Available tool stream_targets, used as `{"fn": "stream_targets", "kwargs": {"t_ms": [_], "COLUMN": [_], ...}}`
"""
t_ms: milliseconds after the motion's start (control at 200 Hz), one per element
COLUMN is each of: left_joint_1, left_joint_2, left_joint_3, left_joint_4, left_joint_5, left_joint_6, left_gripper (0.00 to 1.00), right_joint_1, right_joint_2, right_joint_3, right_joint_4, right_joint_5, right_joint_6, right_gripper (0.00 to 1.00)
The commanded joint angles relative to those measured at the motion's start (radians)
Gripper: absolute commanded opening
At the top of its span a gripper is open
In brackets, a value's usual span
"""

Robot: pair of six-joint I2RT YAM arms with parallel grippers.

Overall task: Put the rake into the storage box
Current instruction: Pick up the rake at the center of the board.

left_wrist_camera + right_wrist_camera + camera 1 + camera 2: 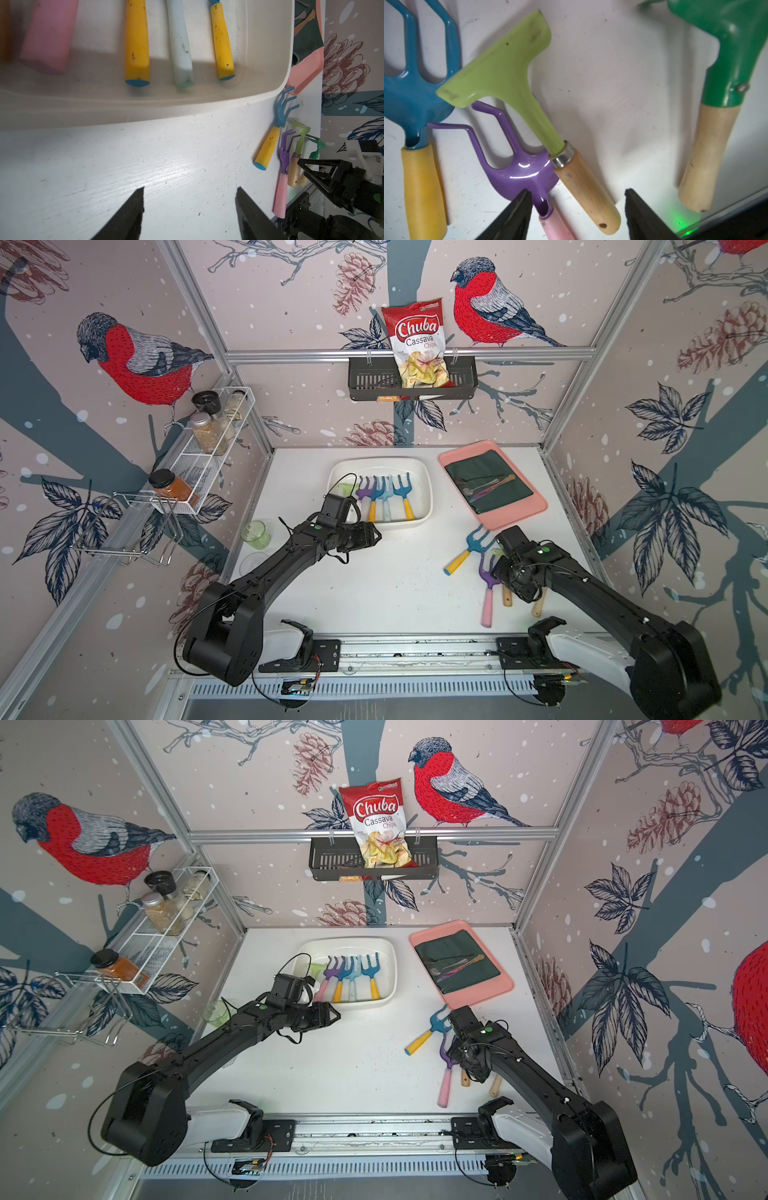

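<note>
right hand [577, 191], open, is straddling purple rake [525, 174] and wooden handle [591, 199]; centring on the rake alone is looking safest.

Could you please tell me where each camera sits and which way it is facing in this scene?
Top views: high at the front, looking down toward the back wall over the table and storage box; left arm and right arm show.
Left wrist: on the left arm, facing the storage box's near wall; the open left end effector shows.
Right wrist: on the right arm, looking down at the purple rake; the right end effector frames a wooden handle.
Shared: all views show the purple rake.
</note>
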State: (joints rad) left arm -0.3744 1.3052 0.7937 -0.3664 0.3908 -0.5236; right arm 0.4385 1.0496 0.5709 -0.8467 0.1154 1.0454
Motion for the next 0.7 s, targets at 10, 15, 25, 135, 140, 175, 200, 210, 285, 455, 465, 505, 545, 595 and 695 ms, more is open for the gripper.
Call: {"fn": "stream_targets", "kwargs": {"t_ms": [10,15,25,135,140,175,200,210,285,455,465,505,545,595,695], "left_joint_1": [-0.003,-0.003,-0.003,-0.004,-0.004,-0.004,-0.004,-0.004,-0.006,-0.006,-0.006,-0.006,-0.008,-0.008,-0.008], "left_joint_2": [0.0,-0.001,-0.001,-0.007,-0.008,-0.011,-0.012,-0.013,-0.015,-0.019,-0.019,-0.02,-0.02,-0.02,-0.025], "left_joint_3": [0.006,0.006,0.005,0.003,0.002,0.0,-0.003,-0.002,-0.004,-0.004,-0.004,-0.003,-0.003,-0.002,-0.003], "left_joint_4": [0.026,0.026,0.026,0.024,0.023,0.025,0.026,0.026,0.023,0.019,0.02,0.018,0.016,0.015,0.016], "left_joint_5": [0.005,0.004,0.004,0.002,0.001,0.0,-0.001,-0.001,-0.003,-0.006,-0.006,-0.008,-0.008,-0.009,-0.01], "left_joint_6": [0.005,0.004,0.005,0.0,0.0,-0.003,-0.003,-0.004,-0.007,-0.008,-0.007,-0.008,-0.007,-0.008,-0.013], "left_gripper": [0.7,0.7,0.7,0.7,0.7,0.7,0.7,0.7,0.7,0.7,0.7,0.7,0.7,0.7,0.7], "right_joint_1": [0.001,0.001,0.002,0.001,0.002,0.001,0.002,0.002,0.0,0.008,0.007,0.007,0.008,0.007,0.007], "right_joint_2": [-0.017,-0.016,-0.017,-0.014,-0.013,-0.01,-0.008,-0.008,0.002,0.051,0.054,0.056,0.056,0.053,0.06], "right_joint_3": [-0.019,-0.019,-0.02,-0.013,-0.013,-0.013,-0.013,-0.013,-0.011,-0.01,-0.012,-0.019,-0.026,-0.032,-0.04], "right_joint_4": [0.044,0.044,0.044,0.035,0.034,0.035,0.034,0.034,0.036,0.014,0.014,0.018,0.027,0.041,0.053], "right_joint_5": [-0.031,-0.031,-0.031,-0.029,-0.029,-0.028,-0.03,-0.03,-0.031,-0.03,-0.03,-0.03,-0.036,-0.042,-0.037], "right_joint_6": [-0.012,-0.013,-0.015,-0.035,-0.036,-0.045,-0.048,-0.049,-0.064,-0.099,-0.101,-0.103,-0.107,-0.105,-0.111], "right_gripper": [0.62,0.62,0.61,0.58,0.58,0.57,0.57,0.57,0.57,0.56,0.56,0.55,0.54,0.52,0.46]}}
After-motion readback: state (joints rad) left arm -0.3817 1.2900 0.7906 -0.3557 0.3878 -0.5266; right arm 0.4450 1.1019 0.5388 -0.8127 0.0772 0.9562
